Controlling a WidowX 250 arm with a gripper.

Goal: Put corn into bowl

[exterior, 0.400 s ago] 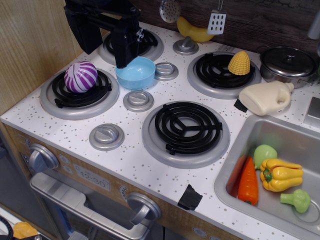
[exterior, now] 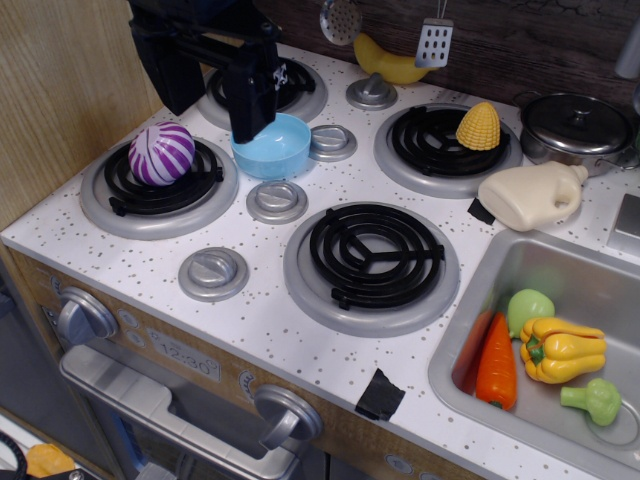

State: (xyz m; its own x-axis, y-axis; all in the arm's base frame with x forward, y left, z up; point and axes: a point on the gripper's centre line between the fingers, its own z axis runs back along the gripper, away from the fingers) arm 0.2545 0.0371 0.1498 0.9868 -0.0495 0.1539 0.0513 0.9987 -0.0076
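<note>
The corn [exterior: 479, 127] is a stubby yellow ridged cob on the back right burner [exterior: 440, 150]. The light-blue bowl [exterior: 272, 146] sits on the stove top between the two back burners, and I see nothing in it. My black gripper [exterior: 215, 115] hangs at the back left, far to the left of the corn. Its right finger [exterior: 247, 105] comes down at the bowl's back left rim. The fingers stand apart with nothing between them.
A purple striped ball [exterior: 161, 154] sits on the left burner. A banana [exterior: 388, 64], a silver pot [exterior: 578, 125] and a cream jug [exterior: 533, 194] are at the back right. The sink [exterior: 500, 300] holds a carrot, a yellow pepper and green vegetables.
My gripper has shifted very slightly to the right over the bowl's rim. The corn and the bowl have not moved.
</note>
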